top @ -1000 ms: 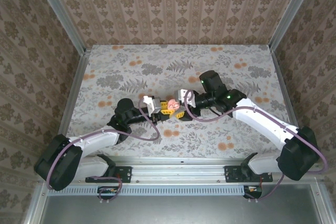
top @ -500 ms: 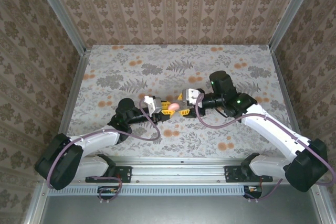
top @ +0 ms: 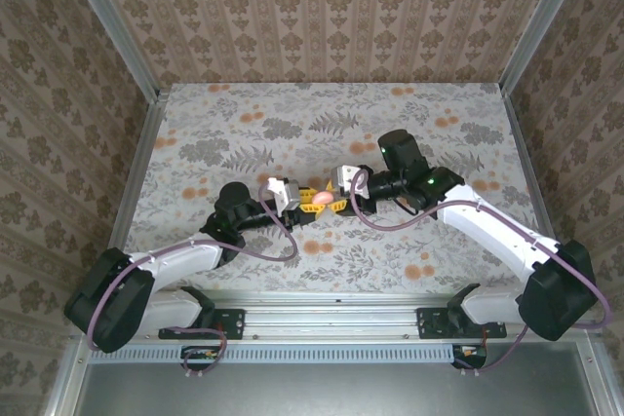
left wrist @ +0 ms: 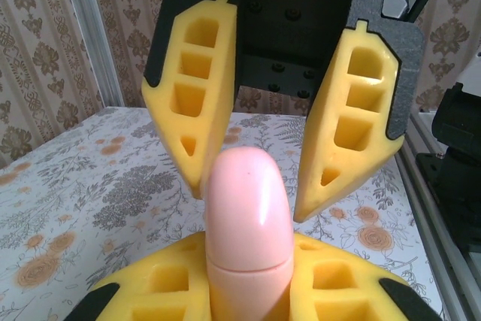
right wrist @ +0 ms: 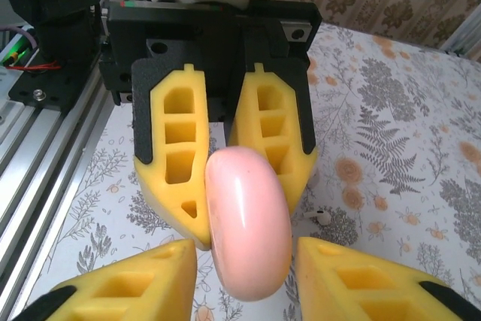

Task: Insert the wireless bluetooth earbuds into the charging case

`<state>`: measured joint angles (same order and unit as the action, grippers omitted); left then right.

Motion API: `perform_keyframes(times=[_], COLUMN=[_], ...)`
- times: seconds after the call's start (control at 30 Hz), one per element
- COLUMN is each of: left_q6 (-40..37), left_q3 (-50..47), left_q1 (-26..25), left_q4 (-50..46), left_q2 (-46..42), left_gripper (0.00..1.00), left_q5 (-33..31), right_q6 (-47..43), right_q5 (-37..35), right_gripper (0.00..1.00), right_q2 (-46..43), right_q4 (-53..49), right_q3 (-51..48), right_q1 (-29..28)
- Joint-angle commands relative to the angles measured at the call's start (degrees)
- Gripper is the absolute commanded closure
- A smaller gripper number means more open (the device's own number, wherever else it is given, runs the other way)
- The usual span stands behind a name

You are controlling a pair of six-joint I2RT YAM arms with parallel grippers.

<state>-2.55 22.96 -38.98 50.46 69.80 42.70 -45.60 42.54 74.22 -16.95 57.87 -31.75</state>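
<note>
One pink case (left wrist: pixel 248 216) pinched tight in L gripper (top: pixel 302 208); R gripper (top: pixel 337 204) faces it, jaws spread, one finger each side of case.

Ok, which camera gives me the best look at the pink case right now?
Right wrist: the case sits big at centre, its whole outline visible. Left wrist shows it close too, but cut off at the frame's bottom; top view gives a small pink dot.
</note>
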Motion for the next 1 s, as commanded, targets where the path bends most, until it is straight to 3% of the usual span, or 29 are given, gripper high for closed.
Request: perform_keyframes(times=[0.0, 0.17, 0.4, 0.5, 0.73, 0.97], left_q6=[0.52, 0.61, -2.25, -2.88, -2.62, 5.91], left_q3=[1.65, 1.58, 1.49, 1.39, 1.12, 1.51], left_q1=[-0.48, -0.48, -0.44, -0.48, -0.48, -0.39], left_q4=[0.34, 0.22, -5.72, -9.24, -17.52, -23.71], left_q2=[-0.28, -0.61, -3.40, -5.37, -7.99, -7.29], left_gripper=[0.87, 0.79, 0.46, 0.42, 0.30, 0.23], left_q5=[0.72, 0.20, -2.25, -5.46, -16.16, -30.49], right_q6=[-1.89, -2.30, -2.88, -3.56, -4.49, -2.96], right_q5=[3.11, 3.09, 2.59, 0.85, -6.60, -16.56], right_gripper=[0.68, 0.79, 0.80, 0.79, 0.80, 0.79], right_q2=[1.00, 1.37, 2.05, 2.37, 7.33, 16.59], right_q4=[-1.31, -2.11, -11.54, -17.49, -30.05, -40.46], right_q3=[1.91, 2.47, 5.90, 7.14, 11.86, 18.69], right_q1=[0.19, 0.19, 1.62, 2.64, 5.82, 10.20])
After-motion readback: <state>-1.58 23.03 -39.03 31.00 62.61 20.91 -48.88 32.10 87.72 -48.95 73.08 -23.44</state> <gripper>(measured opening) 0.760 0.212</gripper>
